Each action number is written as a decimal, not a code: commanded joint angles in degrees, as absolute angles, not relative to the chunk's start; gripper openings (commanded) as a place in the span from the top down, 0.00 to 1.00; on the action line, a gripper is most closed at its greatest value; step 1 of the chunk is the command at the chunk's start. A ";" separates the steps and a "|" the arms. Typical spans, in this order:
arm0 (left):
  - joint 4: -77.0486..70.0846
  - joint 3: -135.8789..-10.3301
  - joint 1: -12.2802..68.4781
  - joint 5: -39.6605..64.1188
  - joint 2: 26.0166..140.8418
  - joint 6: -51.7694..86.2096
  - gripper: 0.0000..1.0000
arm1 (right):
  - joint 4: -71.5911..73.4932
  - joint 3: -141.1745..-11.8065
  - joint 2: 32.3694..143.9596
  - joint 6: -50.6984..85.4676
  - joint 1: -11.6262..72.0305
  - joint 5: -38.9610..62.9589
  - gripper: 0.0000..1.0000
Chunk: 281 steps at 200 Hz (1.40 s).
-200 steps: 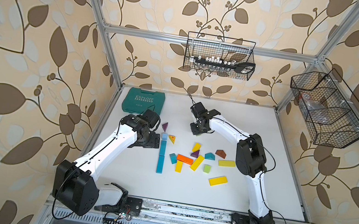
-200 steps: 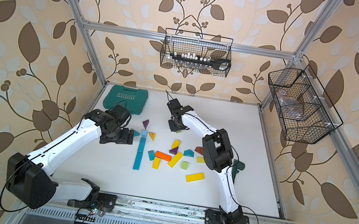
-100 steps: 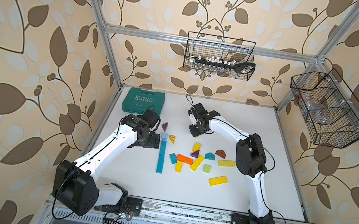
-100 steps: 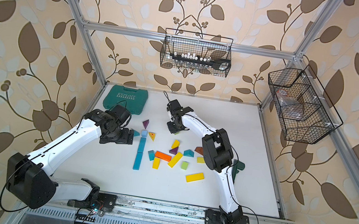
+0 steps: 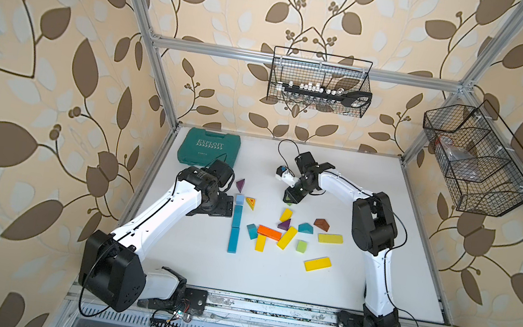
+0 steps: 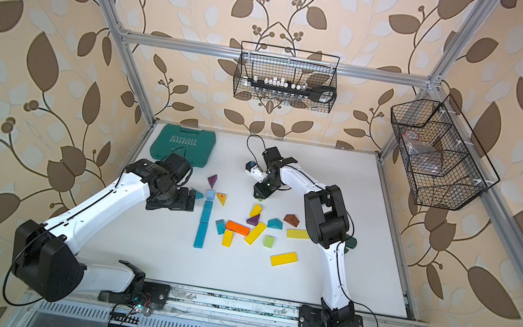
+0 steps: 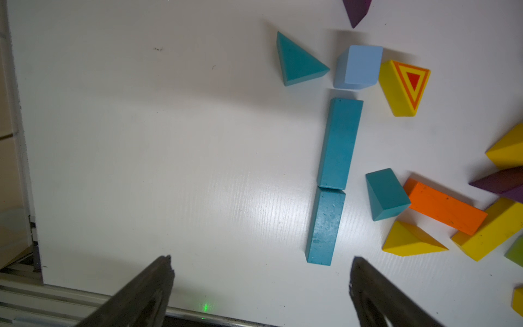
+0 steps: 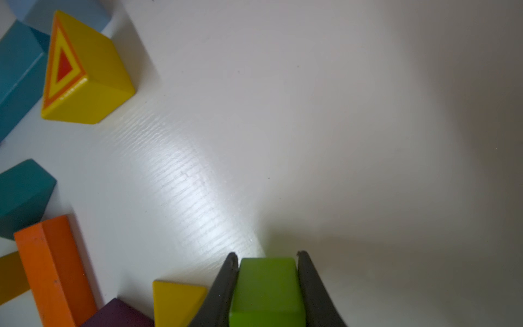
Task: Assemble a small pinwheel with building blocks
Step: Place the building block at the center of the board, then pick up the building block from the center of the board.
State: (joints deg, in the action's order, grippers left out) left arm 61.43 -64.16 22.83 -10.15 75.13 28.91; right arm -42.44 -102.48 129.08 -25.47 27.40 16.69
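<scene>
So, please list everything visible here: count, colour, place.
teal bars: two, teal, end to end, left of centre
pale blue cube: one, at bars' far end
wedges: three, teal, purple, yellow-red, around the cube
loose blocks: eleven, yellow, orange, teal, purple, brown, green, centre
tool case: one, teal, back left corner
wire baskets: two, black, on walls
left arm: one, white-black, jaws open, beside bars
right arm: one, white-black, jaws shut on green block
</scene>
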 commanded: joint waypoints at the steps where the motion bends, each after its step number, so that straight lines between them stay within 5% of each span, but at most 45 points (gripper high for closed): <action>1: 62.22 -64.32 22.59 -10.02 75.45 28.74 0.01 | -44.32 -102.88 128.57 -35.56 28.12 21.44 0.91; 40: 62.31 -64.34 22.59 -10.15 75.87 28.64 0.01 | -50.04 -108.16 131.91 -42.73 28.29 22.95 0.82; 118: 62.49 -64.60 22.57 -10.06 77.01 28.50 0.01 | -53.51 -114.52 132.45 -41.91 29.34 14.69 0.28; 158: 62.49 -64.60 22.58 -10.04 77.05 28.54 0.01 | -47.15 -105.56 126.35 -35.36 29.31 10.05 0.11; 215: 62.65 -64.68 22.52 -9.84 77.09 28.36 0.01 | -44.94 -103.54 122.12 -20.31 29.79 13.58 0.09; 251: 62.23 -64.34 22.59 -9.78 75.76 28.30 0.01 | -36.42 -91.47 112.98 2.07 29.75 9.63 0.30; 281: 61.62 -64.09 22.58 -9.06 74.53 28.13 0.01 | -29.98 -78.07 105.96 13.24 31.43 10.84 0.31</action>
State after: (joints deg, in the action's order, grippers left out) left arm 61.54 -64.16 22.83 -9.96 76.86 28.88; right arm -35.77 -86.24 109.71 -1.19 29.69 10.92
